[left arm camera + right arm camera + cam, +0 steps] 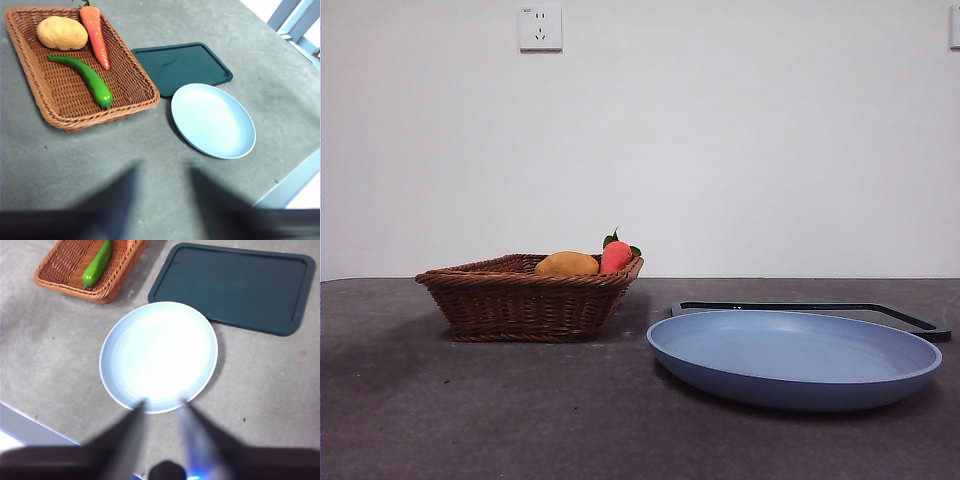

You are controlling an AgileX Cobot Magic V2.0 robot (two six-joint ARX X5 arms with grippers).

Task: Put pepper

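The green pepper (85, 77) lies in the brown wicker basket (30, 80) beside a red carrot-like vegetable (95, 35) and a yellow potato-like one (62, 33). The pepper also shows in the right wrist view (98, 263); in the front view the basket's wall (520, 300) hides it. The empty blue plate (790, 355) (212, 120) (159, 355) sits right of the basket. My left gripper (160, 175) is open, high above the bare table near the basket. My right gripper (161, 407) is open, high above the plate's edge. Neither arm shows in the front view.
A dark green tray (182, 65) (235, 285) (820, 308) lies flat behind the plate. The table's edge (290, 185) runs close to the plate. A wall socket (540, 28) is on the white wall behind.
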